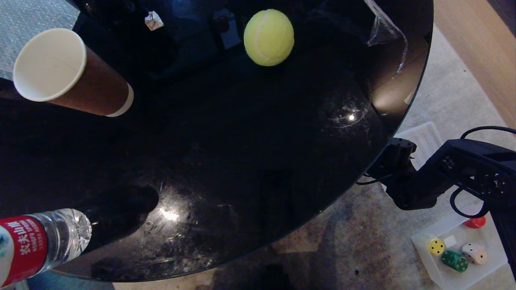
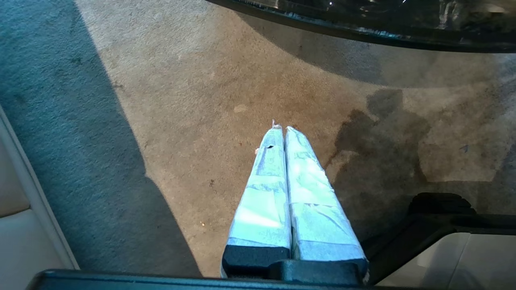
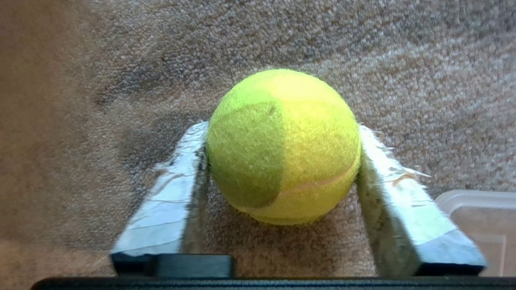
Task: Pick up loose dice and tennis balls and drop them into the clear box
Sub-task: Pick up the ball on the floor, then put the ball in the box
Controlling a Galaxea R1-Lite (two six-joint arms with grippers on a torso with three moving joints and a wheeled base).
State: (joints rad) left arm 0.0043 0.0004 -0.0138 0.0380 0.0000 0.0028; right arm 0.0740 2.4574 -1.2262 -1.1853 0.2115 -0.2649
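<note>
A round, glossy black worktop [image 1: 225, 161] reflects bright light spots. Beneath it lies mottled beige carpet [image 1: 354, 245], sunlit in patches, with a pale wooden surface [image 1: 479, 48] beyond.

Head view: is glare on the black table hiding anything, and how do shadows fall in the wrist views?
Head view: two small bright glints on the glossy black table; the tennis ball on top stays clear. Right wrist view: a shadow darkens part of the ball on the carpet; that ball is sharp. Left wrist view: a broad dark shadow band crosses the carpet.
</note>
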